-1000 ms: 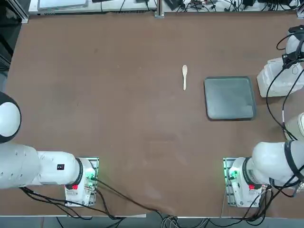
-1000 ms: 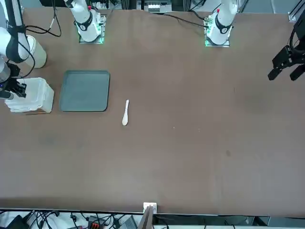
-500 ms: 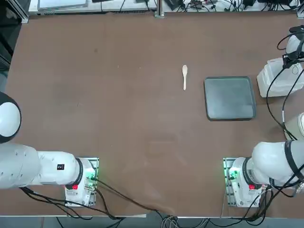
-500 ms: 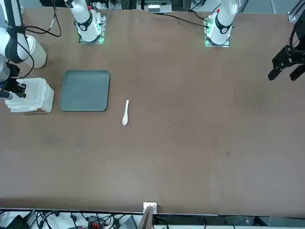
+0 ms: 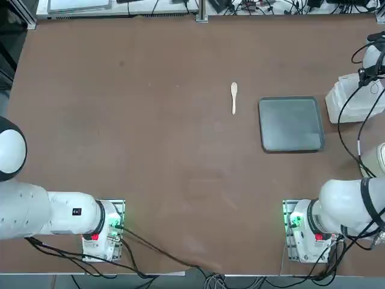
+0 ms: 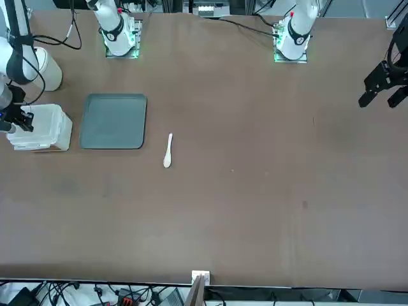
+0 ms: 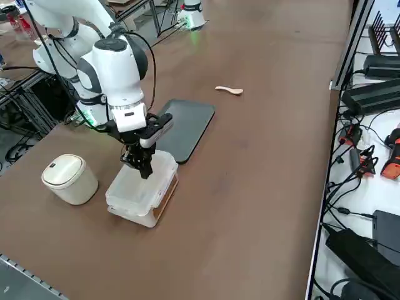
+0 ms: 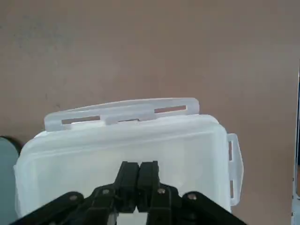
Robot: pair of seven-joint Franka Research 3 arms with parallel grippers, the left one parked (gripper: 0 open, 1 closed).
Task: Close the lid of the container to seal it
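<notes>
Evidently the jaws of the right gripper (image 8: 139, 176) are pressed together with nothing between them, their tips resting on or just above the lid (image 8: 126, 145) of the container (image 7: 142, 190). In the wrist view the two black fingers (image 8: 149, 180) meet at the middle of the translucent white top, nearer one edge than the edge with the long latch flap (image 8: 123, 112). That flap sticks outward and looks unlatched; a second, shorter side flap (image 8: 233, 161) also stands proud of the wall. So the lid appears to be lying down on the box, but I judge the seal is not yet made.

The container sits at the robot's right edge of the bench (image 5: 150, 120), just beside the dark grey square tray (image 5: 291, 124) without clearly touching it. A round cream dish with a lid (image 7: 69, 178) stands near it on the side towards the arm's base. A small pale spoon (image 5: 234, 97) lies beyond the tray, well apart from the work.

To do this step well, the closed tips should push straight down, not at a slant, since the light box could skid or tip on the smooth bench. Pressing near the centre seats the lid evenly; pressing then along the rim by the latch flaps would likely be needed to snap them. Force should be modest, because thin plastic flexes and may spring back.
</notes>
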